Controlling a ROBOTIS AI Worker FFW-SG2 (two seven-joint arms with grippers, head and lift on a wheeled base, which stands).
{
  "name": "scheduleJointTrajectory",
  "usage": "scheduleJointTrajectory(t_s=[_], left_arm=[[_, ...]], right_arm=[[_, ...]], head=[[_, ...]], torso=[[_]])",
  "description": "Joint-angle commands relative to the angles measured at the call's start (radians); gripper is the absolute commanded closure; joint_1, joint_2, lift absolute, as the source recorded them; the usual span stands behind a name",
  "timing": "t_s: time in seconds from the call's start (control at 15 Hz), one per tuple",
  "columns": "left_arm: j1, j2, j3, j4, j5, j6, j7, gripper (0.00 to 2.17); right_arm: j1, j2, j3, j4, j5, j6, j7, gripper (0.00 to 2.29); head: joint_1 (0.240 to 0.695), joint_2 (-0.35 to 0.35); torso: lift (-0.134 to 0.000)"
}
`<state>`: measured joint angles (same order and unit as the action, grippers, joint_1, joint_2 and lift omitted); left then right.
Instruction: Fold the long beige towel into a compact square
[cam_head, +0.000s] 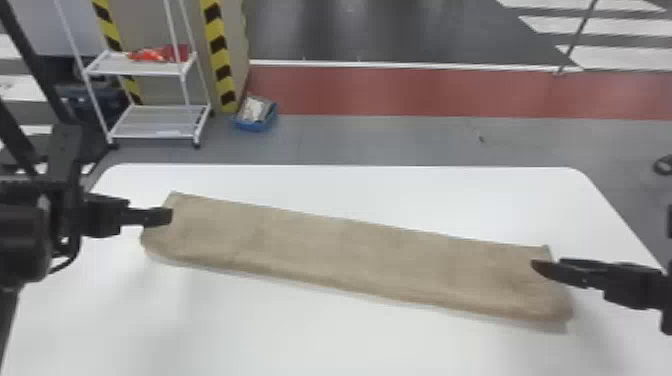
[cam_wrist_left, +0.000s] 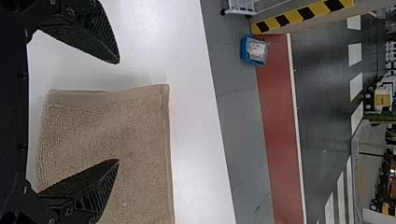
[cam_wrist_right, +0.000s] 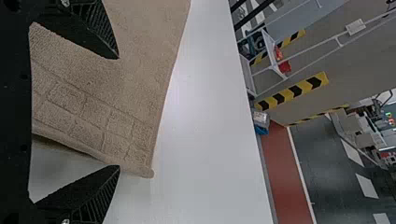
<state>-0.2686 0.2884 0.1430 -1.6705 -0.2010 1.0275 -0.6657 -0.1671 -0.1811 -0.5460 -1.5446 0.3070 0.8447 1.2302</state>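
Your left hand (cam_head: 171, 216) is wide open at one end of the towel (cam_head: 350, 255), gripping nothing. Your right hand (cam_head: 536, 265) is also spread wide and empty, at the other end. The towel lies as a long strip on the tabletop (cam_head: 300, 340) between your hands. In each wrist view, one finger overlaps the towel and the other sits beyond its edge.

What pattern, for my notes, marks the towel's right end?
A blocky grid; the towel shows it best in right wrist view.
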Motion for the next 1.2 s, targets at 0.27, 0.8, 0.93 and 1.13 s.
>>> scheduleJointTrajectory(t_s=[0.27, 0.8, 0.93, 1.13], left_arm=[[0.0, 0.0, 0.0, -0.001, 0.0, 0.003, 0.0, 0.14], [0.005, -0.011, 0.006, -0.008, 0.002, 0.018, 0.002, 0.14], [-0.006, -0.014, 0.001, -0.001, 0.0, 0.015, 0.017, 0.14], [-0.049, -0.028, -0.008, 0.051, -0.002, 0.015, 0.032, 0.15]], right_arm=[[0.0, 0.0, -0.002, 0.0, 0.0, -0.002, 0.0, 0.03], [0.004, 0.0, -0.002, 0.0, -0.002, -0.011, 0.0, 0.03], [0.009, 0.0, -0.003, 0.0, -0.002, -0.011, 0.0, 0.03], [0.02, 0.0, -0.008, 0.0, -0.002, -0.014, 0.0, 0.03]], head=[[0.695, -0.029], [0.695, -0.035], [0.695, -0.033], [0.695, -0.032]], torso=[[-0.124], [-0.124], [-0.124], [-0.124]])
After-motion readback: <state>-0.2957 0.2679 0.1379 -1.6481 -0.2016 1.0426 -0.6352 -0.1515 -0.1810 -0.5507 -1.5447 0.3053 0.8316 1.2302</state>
